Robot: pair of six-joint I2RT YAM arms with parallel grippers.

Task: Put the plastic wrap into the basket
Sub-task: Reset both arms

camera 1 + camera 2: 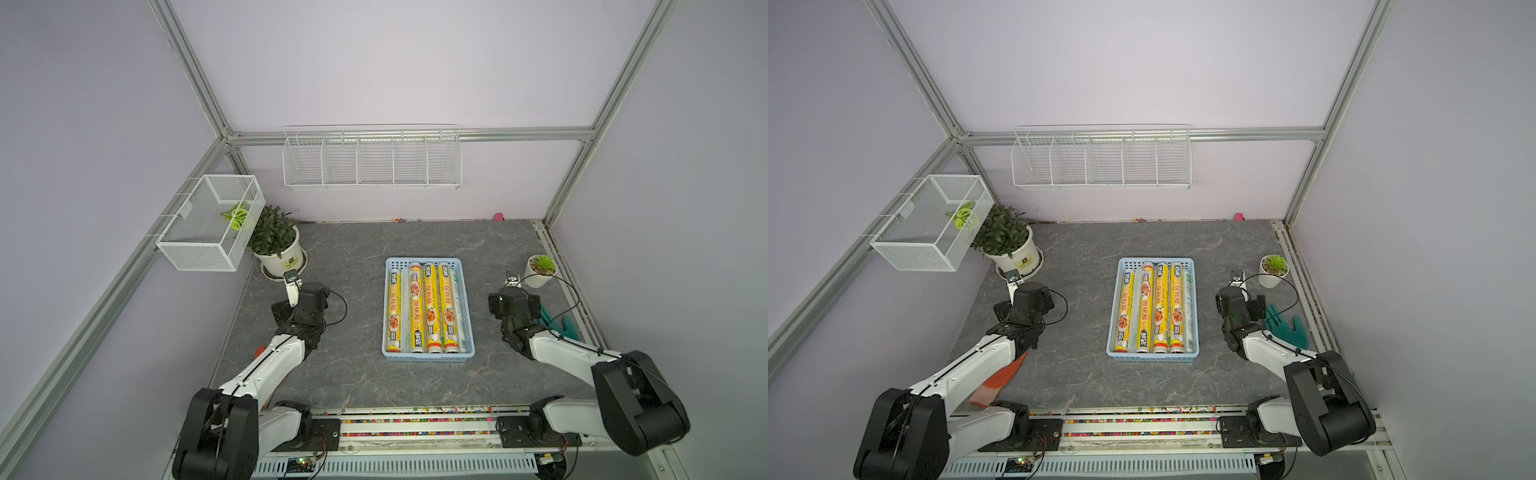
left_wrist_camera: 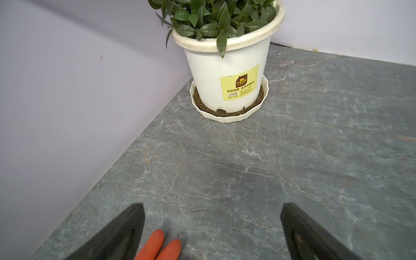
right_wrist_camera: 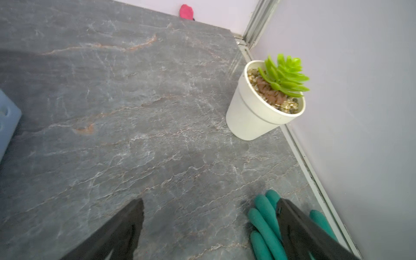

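- Left gripper (image 2: 212, 206): we see the jaws spread wide with nothing between them, over bare table (image 2: 292, 157). The potted plant (image 2: 227, 85) is ahead and orange glove (image 2: 157, 245) fingertips show below.
- Right gripper (image 3: 210, 200): also wide open and empty. One finger overlaps a green glove (image 3: 263, 216), and the small succulent pot (image 3: 252, 112) is ahead.
- Plastic wrap (image 1: 424, 307): in both top views we count four yellow rolls lying lengthwise, side by side, inside the basket (image 1: 428, 356), plus a translucent one along its right wall.
- Basket sits mid-table between the arms, well apart from both.
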